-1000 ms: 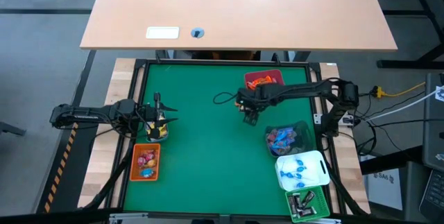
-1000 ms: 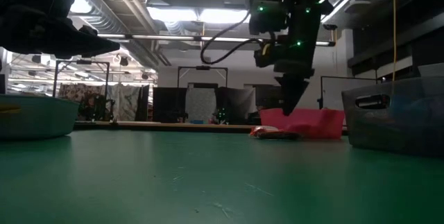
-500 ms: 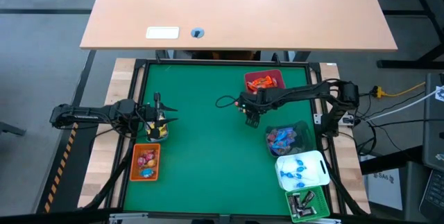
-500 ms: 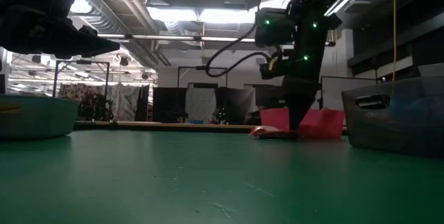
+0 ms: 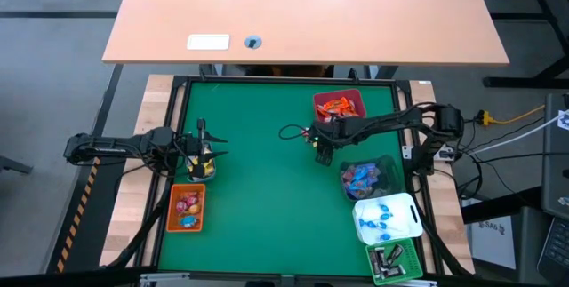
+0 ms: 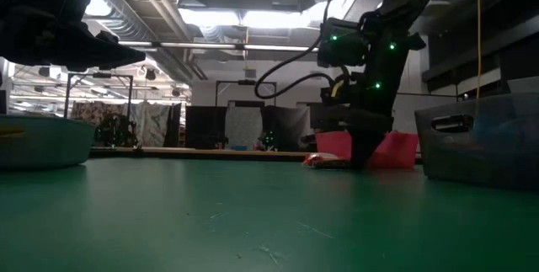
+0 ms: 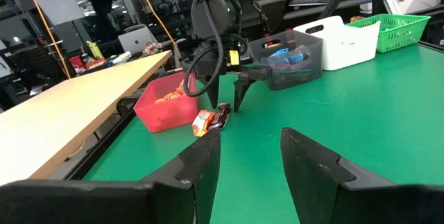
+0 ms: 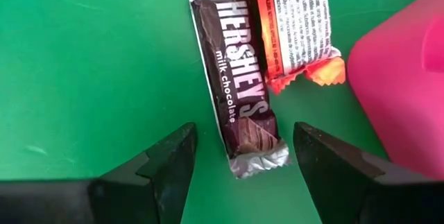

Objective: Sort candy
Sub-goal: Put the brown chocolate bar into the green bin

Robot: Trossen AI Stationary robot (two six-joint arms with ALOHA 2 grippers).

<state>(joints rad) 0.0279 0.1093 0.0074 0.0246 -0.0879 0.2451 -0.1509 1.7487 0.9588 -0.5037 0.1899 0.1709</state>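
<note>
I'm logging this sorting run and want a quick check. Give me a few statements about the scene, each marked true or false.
1. The right tool is open above a dark brown chocolate bar. True.
2. An orange sweet lies beside that bar. True.
3. The bar is already inside the red bin. False: it lies on the green table.
4. The left tool grips a sweet. False: it is open and empty.
5. The white bin holds blue sweets. True.
</note>
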